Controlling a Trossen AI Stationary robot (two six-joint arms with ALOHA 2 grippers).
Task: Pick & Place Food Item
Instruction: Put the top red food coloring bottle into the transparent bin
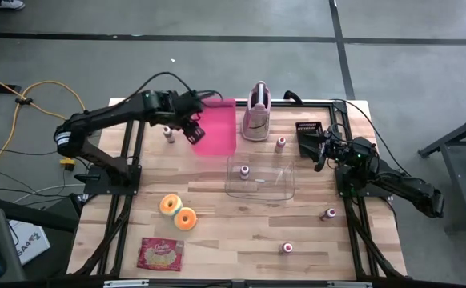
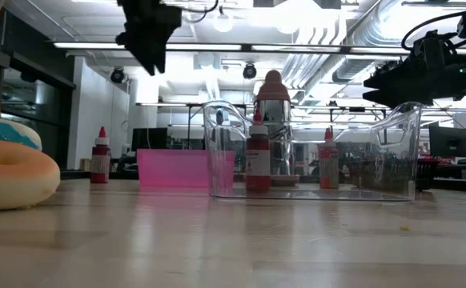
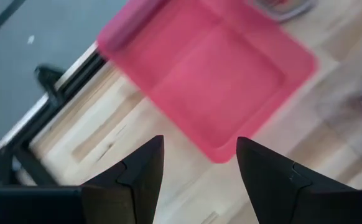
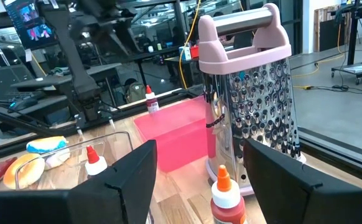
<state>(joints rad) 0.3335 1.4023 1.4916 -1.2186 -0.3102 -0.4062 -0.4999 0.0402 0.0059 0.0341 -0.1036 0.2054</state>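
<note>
Two donuts (image 1: 178, 211) lie on the wooden table toward its near left, and show large at the left of the low view (image 2: 9, 172). A red snack packet (image 1: 160, 254) lies flat by the near edge. A pink tray (image 1: 216, 128) rests at the far middle, and a clear container (image 1: 259, 178) stands in the table's middle. My left gripper (image 1: 194, 134) hangs open high over the pink tray's (image 3: 212, 74) left edge, pointing steeply down, with nothing between its fingers (image 3: 199, 158). My right gripper (image 1: 307, 139) waits open and level at the far right (image 4: 199, 168).
A pink-handled metal grater (image 1: 256, 112) stands upright at the far edge beside the tray. Small red bottles stand about: one left of the tray (image 1: 168, 134), one by the grater (image 1: 280, 144), one in the clear container (image 1: 244, 170), two near right (image 1: 330, 214).
</note>
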